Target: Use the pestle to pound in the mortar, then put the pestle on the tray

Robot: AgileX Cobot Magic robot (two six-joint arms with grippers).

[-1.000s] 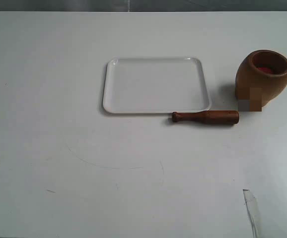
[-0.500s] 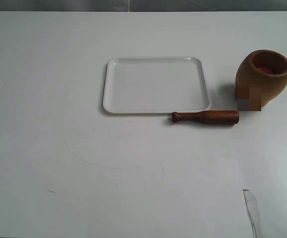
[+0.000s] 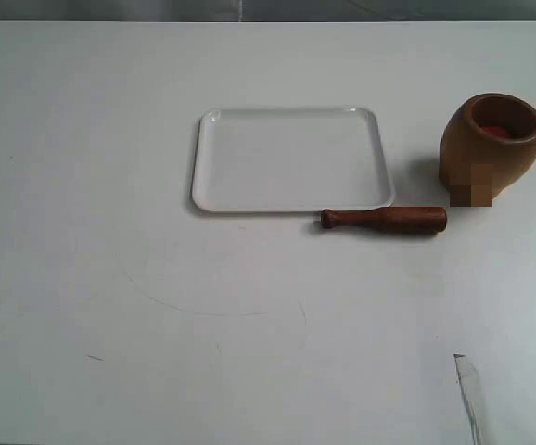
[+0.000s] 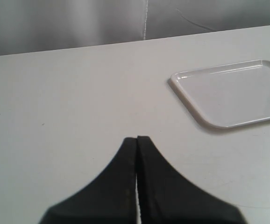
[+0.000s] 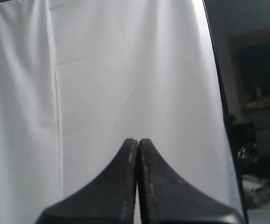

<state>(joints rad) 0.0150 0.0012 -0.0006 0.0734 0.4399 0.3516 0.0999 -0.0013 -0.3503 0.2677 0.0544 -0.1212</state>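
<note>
A blocky blurred patch [image 3: 472, 185] is covering the lower front of the mortar [image 3: 500, 139], so that part is not readable. Something red is showing inside it, too small to identify. A pale sliver [image 3: 468, 394] is poking in at the bottom edge of the exterior view, too faint to name. In the left wrist view the tray [image 4: 205, 116] is running off the frame edge. The right wrist camera is facing white cloth [image 5: 125, 70] and a dim, murky background.

Counting now: one tray [image 3: 289, 208], one mortar, one pestle [image 3: 384, 219], two grippers. The pestle is lying flat on the table [image 3: 110, 278] just beside the tray's near right corner, not on it, with its thick end pointing toward the mortar. The left gripper [image 4: 137, 139] is pressing its fingers together on nothing. The right gripper [image 5: 138, 141] is doing the same, fingers meeting, empty.
</note>
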